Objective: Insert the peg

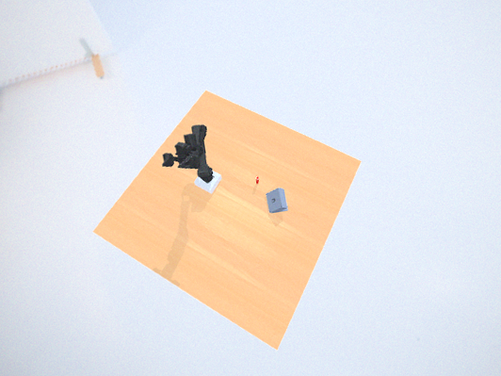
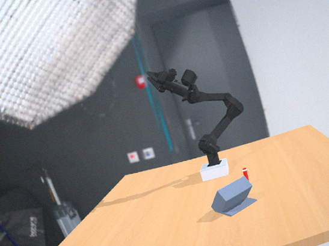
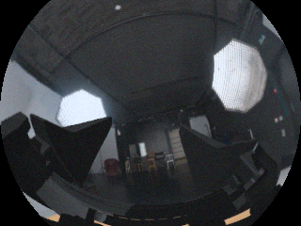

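A small red peg (image 1: 257, 180) (image 2: 246, 175) stands upright on the table, with a white band near its top in the exterior view. The blue-grey sloped panel (image 1: 279, 195) (image 2: 234, 192) stands close by. Its single hole (image 1: 273, 200) shows as a small dark spot in the top view; its shape is too small to tell. In the exterior view the hole is hidden. My gripper (image 2: 148, 75) (image 3: 146, 124) is open and empty, raised high above the table, well away from the peg and panel. The wrist view shows both fingers spread, with neither peg nor panel between them.
The black arm (image 1: 203, 151) (image 2: 221, 124) rises from a white base block (image 1: 213, 183) (image 2: 214, 171) on the wooden table (image 1: 248, 265) (image 2: 159, 228). The peg stands between the base and the panel. The table's edges show in the top and exterior views.
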{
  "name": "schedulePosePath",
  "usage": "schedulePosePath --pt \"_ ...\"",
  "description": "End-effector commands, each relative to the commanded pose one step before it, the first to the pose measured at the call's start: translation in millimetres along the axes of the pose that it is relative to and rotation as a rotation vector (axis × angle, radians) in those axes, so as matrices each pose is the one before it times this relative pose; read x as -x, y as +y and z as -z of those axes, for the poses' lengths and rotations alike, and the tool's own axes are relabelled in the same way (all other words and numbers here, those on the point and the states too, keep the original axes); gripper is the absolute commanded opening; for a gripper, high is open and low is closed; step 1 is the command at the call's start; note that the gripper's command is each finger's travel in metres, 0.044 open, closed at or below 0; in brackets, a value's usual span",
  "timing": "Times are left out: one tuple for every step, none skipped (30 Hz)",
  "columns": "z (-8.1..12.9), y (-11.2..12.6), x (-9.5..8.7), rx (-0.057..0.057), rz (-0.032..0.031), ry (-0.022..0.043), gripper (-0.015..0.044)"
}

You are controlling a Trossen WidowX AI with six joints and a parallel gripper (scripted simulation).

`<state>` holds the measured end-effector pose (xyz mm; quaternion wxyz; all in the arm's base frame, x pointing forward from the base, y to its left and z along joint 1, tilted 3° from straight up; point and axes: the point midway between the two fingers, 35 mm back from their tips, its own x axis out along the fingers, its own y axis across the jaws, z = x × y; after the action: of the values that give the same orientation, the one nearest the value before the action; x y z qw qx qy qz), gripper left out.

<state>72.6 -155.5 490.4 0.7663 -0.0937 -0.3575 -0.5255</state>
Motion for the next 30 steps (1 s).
schedulePosePath --pt "0.82 0.63 -0.31 0.0027 -0.00229 0.00347 0.0426" --pt "2.45 1.91 -0.93 0.0081 -0.00695 0.01035 0.0440" --pt "4.05 3.24 -1.53 0.0136 -0.01186 0.01707 0.0440" --pt "4.78 4.02 -1.83 0.0164 -0.01471 0.02021 0.0440" --pt "4.68 4.15 -1.83 0.0165 -0.01520 0.01987 0.0440" --pt "4.57 4.28 -1.84 0.0166 -0.01569 0.01953 0.0440" --pt "4.47 4.41 -1.84 0.0167 -0.01616 0.01917 0.0440" --pt "4.35 4.53 -1.84 0.0168 -0.01662 0.01880 0.0440" --pt "4.24 4.66 -1.85 0.0169 -0.01706 0.01843 0.0440" --pt "4.12 4.77 -1.85 0.0170 -0.01750 0.01804 0.0440" --pt "4.84 5.33 -1.65 0.0071 -0.02016 0.01770 0.0440" --pt "4.77 5.41 -1.66 0.0071 -0.02040 0.01747 0.0440" --pt "4.51 5.31 -1.66 0.0082 -0.01988 0.01689 0.0440" --pt "4.38 5.32 -1.67 0.0086 -0.01987 0.01654 0.0440" --pt "3.62 4.65 -1.60 0.0114 -0.01709 0.01476 0.0440" --pt "2.95 4.05 -1.54 0.0139 -0.01466 0.01320 0.0440" --pt "2.87 4.11 -1.54 0.0140 -0.01489 0.01295 0.0440" --pt "2.79 4.17 -1.54 0.0141 -0.01511 0.01270 0.0440" --pt "2.71 4.23 -1.55 0.0142 -0.01533 0.01244 0.0440" --pt "2.62 4.29 -1.55 0.0143 -0.01554 0.01219 0.0440" --pt "2.58 5.33 -1.73 0.0135 -0.01980 0.01276 0.0440" --pt "2.57 5.58 -1.79 0.0141 -0.02074 0.01286 0.0440" --pt "2.46 5.65 -1.80 0.0142 -0.02097 0.01250 0.0440" --pt "2.35 5.71 -1.80 0.0143 -0.02119 0.01214 0.0440" --pt "2.23 5.77 -1.81 0.0144 -0.02141 0.01178 0.0440" --pt "2.12 5.82 -1.81 0.0145 -0.02161 0.01142 0.0440" --pt "2.00 5.87 -1.82 0.0147 -0.02181 0.01105 0.0440" --pt "1.89 5.92 -1.83 0.0148 -0.02199 0.01069 0.0440" --pt "1.77 5.97 -1.84 0.0149 -0.02217 0.01032 0.0440" --pt "1.66 5.99 -1.84 0.0152 -0.02223 0.00999 0.0440"
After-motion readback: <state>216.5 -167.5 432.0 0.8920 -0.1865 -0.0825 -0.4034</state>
